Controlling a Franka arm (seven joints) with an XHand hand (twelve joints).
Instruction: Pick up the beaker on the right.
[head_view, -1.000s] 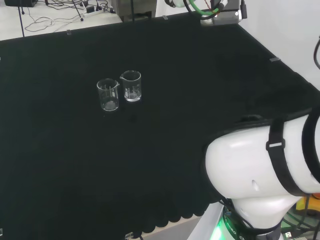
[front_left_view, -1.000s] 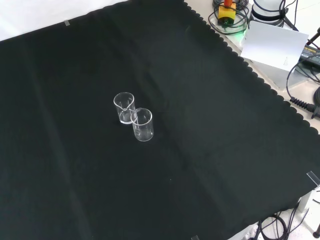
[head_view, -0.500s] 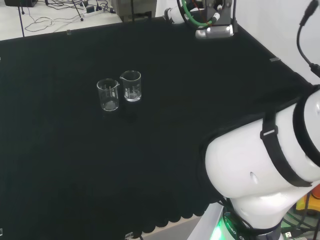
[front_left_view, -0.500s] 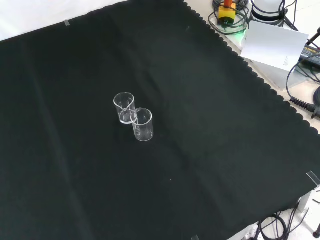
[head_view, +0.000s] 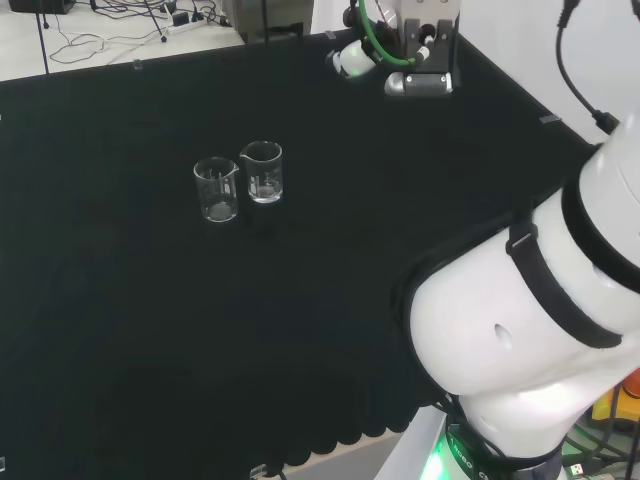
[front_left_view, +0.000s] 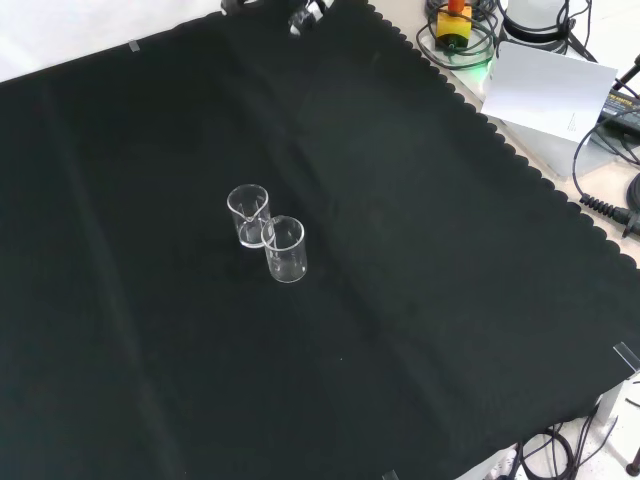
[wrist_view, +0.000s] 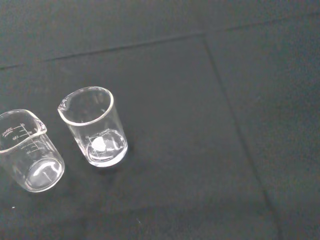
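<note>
Wrist view: two clear beakers (wrist_view: 95, 127) bear white graduation marks.

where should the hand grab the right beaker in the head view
Probably round the side wall of the right beaker, coming from the head view's right. It stands upright and open-topped, and the other beaker sits close on its left, so only the right, far and near sides look free for fingers.

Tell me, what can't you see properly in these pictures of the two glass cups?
- The hand's fingers: in the front view the arm's end is cut off by the top edge, so open or shut cannot be told.
- Gap between the two beakers: in the front view one overlaps the other, so touching or apart is unclear.
- Printed marks on the beaker: too small to read.
- That beaker's side: cut off by the wrist view's edge.
</note>
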